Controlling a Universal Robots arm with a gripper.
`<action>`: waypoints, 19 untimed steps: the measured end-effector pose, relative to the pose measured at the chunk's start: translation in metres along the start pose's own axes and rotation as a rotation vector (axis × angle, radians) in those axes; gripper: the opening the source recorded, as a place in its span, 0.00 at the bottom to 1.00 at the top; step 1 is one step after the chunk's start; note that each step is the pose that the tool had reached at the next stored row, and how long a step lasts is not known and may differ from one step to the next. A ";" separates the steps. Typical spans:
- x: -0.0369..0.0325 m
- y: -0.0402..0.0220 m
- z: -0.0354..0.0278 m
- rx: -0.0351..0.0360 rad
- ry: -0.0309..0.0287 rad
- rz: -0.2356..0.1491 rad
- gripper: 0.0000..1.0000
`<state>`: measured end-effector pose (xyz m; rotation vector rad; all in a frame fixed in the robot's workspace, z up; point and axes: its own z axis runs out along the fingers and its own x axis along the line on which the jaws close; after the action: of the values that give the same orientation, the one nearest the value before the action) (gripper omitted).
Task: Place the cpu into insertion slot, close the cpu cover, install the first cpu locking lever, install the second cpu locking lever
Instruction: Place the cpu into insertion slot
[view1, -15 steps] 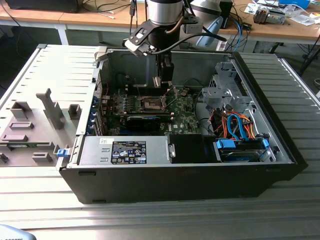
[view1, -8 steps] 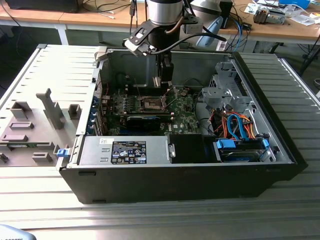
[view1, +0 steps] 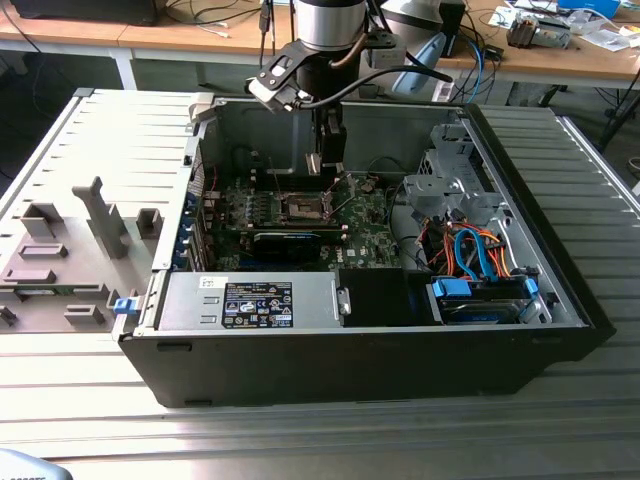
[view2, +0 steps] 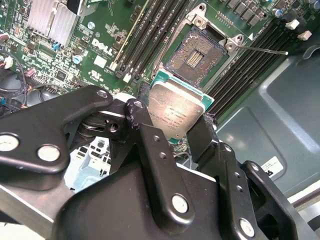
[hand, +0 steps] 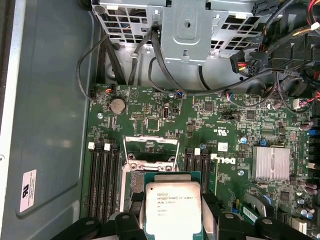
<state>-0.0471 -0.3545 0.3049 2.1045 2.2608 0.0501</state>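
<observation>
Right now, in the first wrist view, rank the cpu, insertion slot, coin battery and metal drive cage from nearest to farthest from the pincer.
1. cpu: clamped in the pincer.
2. insertion slot: just beyond the chip, between the memory slots.
3. coin battery: near the motherboard's far edge.
4. metal drive cage: past the board.

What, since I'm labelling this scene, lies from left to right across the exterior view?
Grey panel with upright fittings → insertion slot → metal drive cage → case's right wall. The gripper, jaws shut on the cpu, overlaps the slot, so it is left out.
</observation>
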 end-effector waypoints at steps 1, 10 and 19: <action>0.0000 0.0000 0.0000 0.0000 -0.0002 0.002 0.55; 0.0000 0.0000 0.0001 0.0004 -0.0016 0.016 0.55; 0.0000 0.0000 0.0003 0.0005 -0.0025 0.028 0.55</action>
<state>-0.0471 -0.3544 0.3046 2.1356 2.2301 0.0480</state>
